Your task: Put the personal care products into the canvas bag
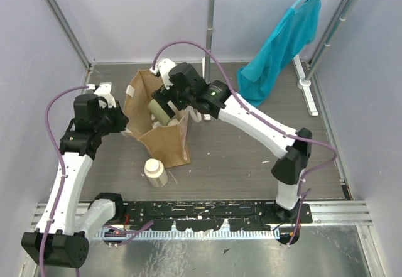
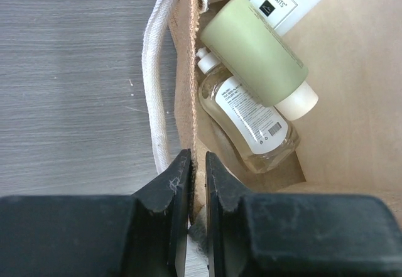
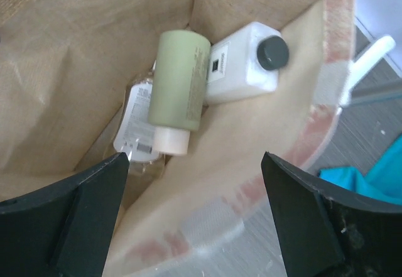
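Left arm (image 1: pixel 70 164) jaws pinched together, right arm (image 1: pixel 257 123) jaws wide apart

canvas bag (image 3: pixel 75 70): coarse woven tan cloth is shown, matt, rougher at the rim.
strap handle (image 2: pixel 156 101): whitish ribbed webbing is seen, matt.
olive-green bottle (image 2: pixel 254 51): smooth matt plastic is suggested; its white cap is smooth.
amber clear bottle (image 2: pixel 251 126): clear glossy plastic is seen, with a white printed label.
white rectangular bottle (image 3: pixel 242 70): smooth white plastic is shown with a slight sheen; its dark cap is matt.
cream round bottle (image 1: pixel 156 172): a smooth, dull finish is seen; the material cannot be told.
table (image 2: pixel 69 70): a grey wood-grain surface is shown, matt.
teal garment (image 1: pixel 282 44): soft matt cloth is seen, in folds.
left gripper (image 2: pixel 198 164): black matt plastic is shown, scuffed pale at the finger edges.
rail (image 1: pixel 339 211): bare metal is seen, with a dull shine.
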